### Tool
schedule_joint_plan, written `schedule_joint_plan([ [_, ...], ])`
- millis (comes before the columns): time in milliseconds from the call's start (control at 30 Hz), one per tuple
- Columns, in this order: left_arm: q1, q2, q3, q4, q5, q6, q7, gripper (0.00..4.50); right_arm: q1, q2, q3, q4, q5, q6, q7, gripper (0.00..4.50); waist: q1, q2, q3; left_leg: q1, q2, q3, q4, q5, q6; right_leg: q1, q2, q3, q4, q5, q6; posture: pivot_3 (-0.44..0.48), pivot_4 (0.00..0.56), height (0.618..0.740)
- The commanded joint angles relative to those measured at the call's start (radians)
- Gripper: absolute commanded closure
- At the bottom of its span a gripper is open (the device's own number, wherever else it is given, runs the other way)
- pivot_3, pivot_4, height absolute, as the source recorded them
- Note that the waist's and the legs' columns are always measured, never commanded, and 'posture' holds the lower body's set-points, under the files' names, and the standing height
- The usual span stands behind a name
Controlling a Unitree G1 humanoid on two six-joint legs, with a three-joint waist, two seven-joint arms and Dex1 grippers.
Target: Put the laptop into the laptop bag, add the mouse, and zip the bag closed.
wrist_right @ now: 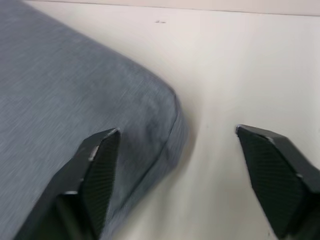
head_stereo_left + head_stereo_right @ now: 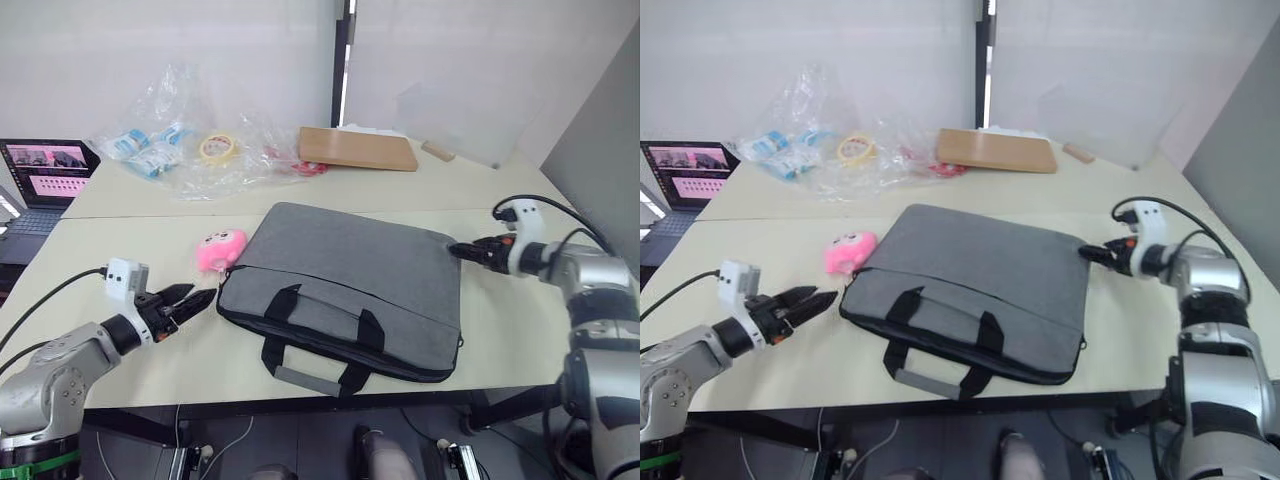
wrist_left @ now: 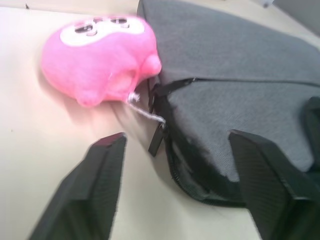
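**Both grippers open at opposite corners of the bag**

The bag (image 2: 345,270) lies flat on the table (image 2: 120,250), its two black handles (image 2: 320,335) toward me. I can see a laptop at the far left, but not the mouse.

My left gripper (image 2: 190,298) sits low over the table at the bag's near left corner, fingers spread apart and holding nothing. In the left wrist view the zipper pull (image 3: 157,137) hangs at that corner between my fingers (image 3: 95,185), just short of them. A pink toy (image 2: 219,248) rests against the bag's left edge, just beyond the pull.

My right gripper (image 2: 467,251) is at the bag's far right corner, fingers wide and empty; in the right wrist view, one finger (image 1: 92,170) lies over the grey fabric and the other over bare table.
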Motion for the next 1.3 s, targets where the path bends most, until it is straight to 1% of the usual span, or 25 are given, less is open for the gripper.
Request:
schedule_joint_plan([
  [33,-0.051,0.017,0.007,0.047,-0.03,0.004,-0.005,0.01,0.113,-0.061,-0.052,-0.229,0.102,0.18,0.065,0.0,0.006,0.001,0.0,0.0,0.0,0.0,0.0,0.0,0.0,0.0,0.0,0.0,0.0,0.0,0.0,0.0,0.15,0.74],
  [67,-0.072,0.012,-0.005,0.065,-0.037,0.013,-0.004,0.01,0.166,-0.077,-0.074,-0.296,0.148,0.268,0.079,0.0,0.007,0.001,0.0,0.0,0.0,0.0,0.0,0.0,0.0,0.0,0.0,0.0,0.0,0.0,0.0,0.0,0.15,0.74],
  [133,-0.133,-0.003,-0.056,0.132,-0.059,0.055,-0.032,0.01,0.305,-0.096,-0.177,-0.414,0.272,0.463,0.098,0.0,0.02,0.001,0.0,-0.001,0.0,-0.001,0.0,0.0,0.0,0.001,0.0,0.001,0.001,0.0,0.0,0.0,0.15,0.74],
  [167,-0.154,-0.004,-0.081,0.156,-0.06,0.064,-0.047,0.01,0.368,-0.099,-0.215,-0.462,0.31,0.513,0.099,0.0,0.032,0.001,0.0,-0.002,0.0,-0.001,0.0,0.0,0.0,0.003,0.0,0.001,0.001,0.0,0.0,0.0,0.15,0.74],
  [233,-0.185,0.0,-0.13,0.198,-0.038,0.057,-0.076,0.01,0.462,-0.089,-0.261,-0.536,0.346,0.548,0.08,0.0,0.033,0.001,0.0,-0.003,0.0,-0.001,0.0,0.0,0.0,0.005,0.0,0.001,0.0,0.0,0.001,0.0,0.15,0.74],
  [333,-0.225,0.001,-0.189,0.263,0.004,0.022,-0.102,0.01,0.546,-0.051,-0.324,-0.628,0.413,0.618,0.04,0.0,0.034,0.001,0.0,-0.003,-0.001,-0.001,0.0,0.0,0.001,0.005,0.0,0.003,0.0,0.0,0.001,0.0,0.15,0.74],
  [433,-0.271,-0.003,-0.234,0.338,0.024,0.001,-0.144,0.01,0.571,0.013,-0.392,-0.704,0.479,0.702,-0.03,0.0,0.03,0.001,-0.001,-0.003,0.0,0.0,0.0,0.0,0.001,0.005,0.001,0.003,0.0,0.0,0.001,0.0,0.15,0.74],
  [567,-0.342,-0.013,-0.279,0.435,0.051,-0.029,-0.186,0.01,0.58,0.078,-0.448,-0.768,0.548,0.797,-0.1,0.0,0.034,0.001,-0.001,-0.003,0.0,0.0,0.001,0.0,0.001,0.005,0.001,0.004,0.001,0.0,0.001,0.0,0.15,0.74],
  [700,-0.377,-0.026,-0.315,0.482,0.084,-0.06,-0.212,0.01,0.64,0.093,-0.422,-0.838,0.569,0.787,-0.129,0.0,0.042,0.001,-0.001,-0.003,-0.001,-0.002,0.001,0.0,0.002,0.005,0.001,0.002,-0.001,0.0,0.001,0.0,0.15,0.74],
  [800,-0.38,-0.029,-0.332,0.503,0.107,-0.085,-0.238,0.01,0.642,0.116,-0.426,-0.855,0.579,0.778,-0.158,0.0,0.041,0.0,-0.001,-0.002,-0.002,-0.002,0.001,0.0,0.002,0.004,0.001,0.002,-0.001,0.0,0.001,0.0,0.15,0.74],
  [833,-0.379,-0.03,-0.334,0.508,0.113,-0.091,-0.243,0.27,0.636,0.124,-0.432,-0.855,0.586,0.777,-0.167,0.0,0.041,0.0,-0.001,-0.004,-0.002,-0.002,0.001,0.0,0.002,0.004,0.001,0.002,-0.001,0.0,0.001,0.0,0.15,0.74],
  [867,-0.377,-0.029,-0.335,0.508,0.114,-0.094,-0.248,0.56,0.629,0.13,-0.442,-0.849,0.585,0.771,-0.184,0.25,0.04,0.0,-0.001,-0.004,-0.001,-0.001,0.001,0.0,0.002,0.004,0.001,0.002,-0.001,0.0,0.001,0.0,0.15,0.74],
  [900,-0.375,-0.029,-0.335,0.507,0.115,-0.095,-0.251,0.75,0.625,0.131,-0.448,-0.843,0.586,0.766,-0.193,0.5,0.039,0.0,-0.001,-0.003,-0.001,-0.001,0.001,0.0,0.002,0.005,0.001,0.002,-0.001,0.0,0.001,0.0,0.15,0.74],
  [933,-0.373,-0.029,-0.335,0.504,0.115,-0.094,-0.256,1.13,0.626,0.129,-0.451,-0.84,0.589,0.763,-0.196,0.76,0.038,0.0,-0.001,-0.003,-0.001,-0.001,0.001,0.0,0.002,0.005,0.001,0.003,-0.001,0.0,0.001,0.0,0.15,0.74],
  [967,-0.37,-0.029,-0.333,0.501,0.116,-0.092,-0.258,1.41,0.63,0.124,-0.451,-0.838,0.591,0.758,-0.197,1.05,0.038,0.0,-0.001,-0.003,-0.001,-0.001,0.001,0.0,0.002,0.005,0.001,0.003,0.0,0.0,0.001,0.0,0.15,0.74],
  [1000,-0.368,-0.03,-0.333,0.498,0.118,-0.091,-0.26,1.8,0.633,0.119,-0.449,-0.835,0.593,0.754,-0.198,1.45,0.037,0.0,-0.001,-0.003,-0.001,-0.001,0.001,0.0,0.002,0.005,0.001,0.003,0.0,0.0,0.001,0.0,0.15,0.74],
  [1200,-0.35,-0.03,-0.323,0.469,0.116,-0.078,-0.263,3.74,0.619,0.111,-0.453,-0.812,0.599,0.741,-0.215,3.49,0.037,0.0,-0.001,-0.004,-0.001,-0.001,0.001,-0.001,0.003,0.005,0.001,0.003,-0.001,0.0,0.001,0.0,0.15,0.74],
  [1233,-0.343,-0.029,-0.319,0.463,0.115,-0.077,-0.263,4.02,0.615,0.112,-0.449,-0.811,0.6,0.737,-0.218,3.77,0.037,0.0,-0.001,-0.004,-0.001,-0.001,0.001,-0.001,0.003,0.005,0.001,0.003,-0.001,0.0,0.001,0.0,0.15,0.74],
  [1267,-0.333,-0.028,-0.313,0.453,0.112,-0.074,-0.26,4.37,0.604,0.116,-0.445,-0.81,0.603,0.734,-0.223,4.17,0.037,0.0,-0.001,-0.003,-0.001,-0.001,0.001,-0.001,0.004,0.005,0.001,0.003,-0.001,0.0,0.001,0.0,0.15,0.74],
  [1300,-0.322,-0.032,-0.302,0.437,0.106,-0.066,-0.246,4.5,0.589,0.122,-0.439,-0.811,0.606,0.734,-0.23,4.47,0.035,0.001,-0.001,-0.003,-0.001,-0.001,0.001,-0.001,0.004,0.005,0.001,0.003,-0.001,0.0,0.001,0.0,0.15,0.74],
])
